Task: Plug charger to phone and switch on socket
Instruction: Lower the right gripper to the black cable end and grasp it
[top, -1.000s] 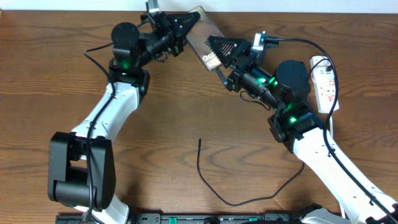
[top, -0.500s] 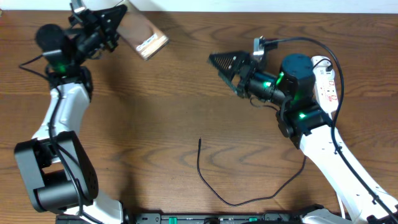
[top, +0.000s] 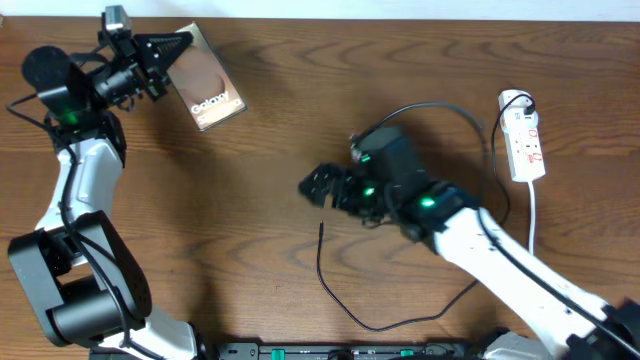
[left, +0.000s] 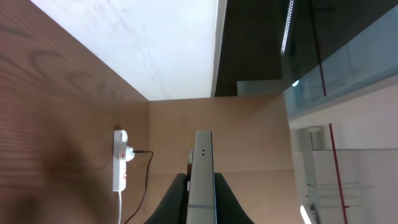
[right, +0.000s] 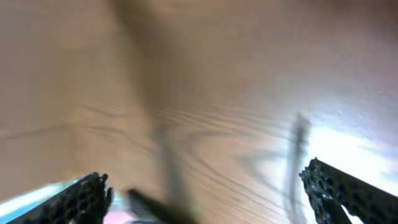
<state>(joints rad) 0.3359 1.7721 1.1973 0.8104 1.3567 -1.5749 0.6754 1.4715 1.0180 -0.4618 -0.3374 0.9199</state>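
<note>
My left gripper (top: 172, 57) is shut on the phone (top: 205, 91), a brownish slab with white lettering, and holds it at the far left of the table. The left wrist view shows the phone (left: 202, 174) edge-on between the fingers (left: 202, 196). The charger (top: 330, 285) is a thin black cable lying in a curve at the front middle, its plug tip (top: 321, 227) pointing away from me. My right gripper (top: 318, 187) is open and empty just above and behind that tip. The right wrist view is blurred; the open fingers (right: 211, 193) frame wood with a dark cable on it. The white socket (top: 524, 140) lies at the far right.
The socket also shows in the left wrist view (left: 120, 163), with a black cable running from it. A thick black arm cable (top: 450, 110) loops over the right arm. The table's back edge meets a white wall (top: 400, 8).
My right arm has swung down and left toward the charger's tip. My left gripper has carried the phone well to the left and turned it.
</note>
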